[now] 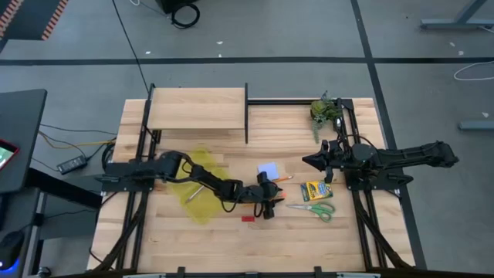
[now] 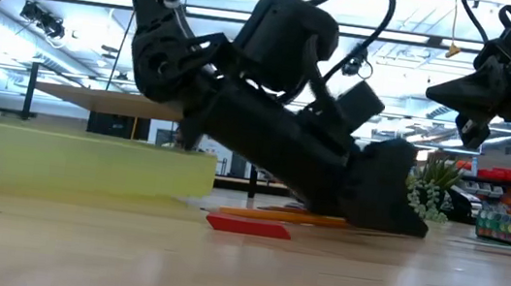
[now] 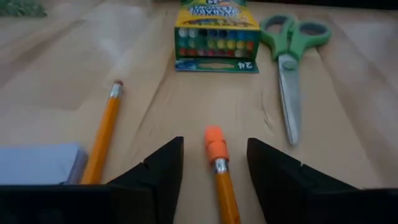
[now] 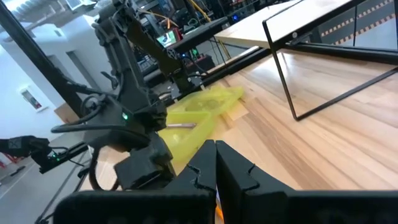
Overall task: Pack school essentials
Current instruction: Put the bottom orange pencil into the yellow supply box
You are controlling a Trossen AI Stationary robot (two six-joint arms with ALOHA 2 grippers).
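While lying flat on the wooden table, orange pencil sits between the spread fingers of the left gripper, eraser end pointing toward the crayon box; fingers apart on either side, not pinching the shaft. Second orange pencil just beside, angled, its lower part next to the pale blue note pad. Beyond the pencils: crayon box lying flat, green-handled scissors just beside it, blades shut and pointing back toward the gripper. Seen from above: left gripper low over the table's middle, note pad near it, tiny red eraser just in front of the arm, crayon box and scissors to its right. Yellow translucent pouch under the left arm's forearm, with a thin item inside. Green leafy clump at the far right corner. Right gripper raised off the table above the crayon box, fingers pressed together, holding nothing. Raised wooden shelf on a black frame at the table's far side.
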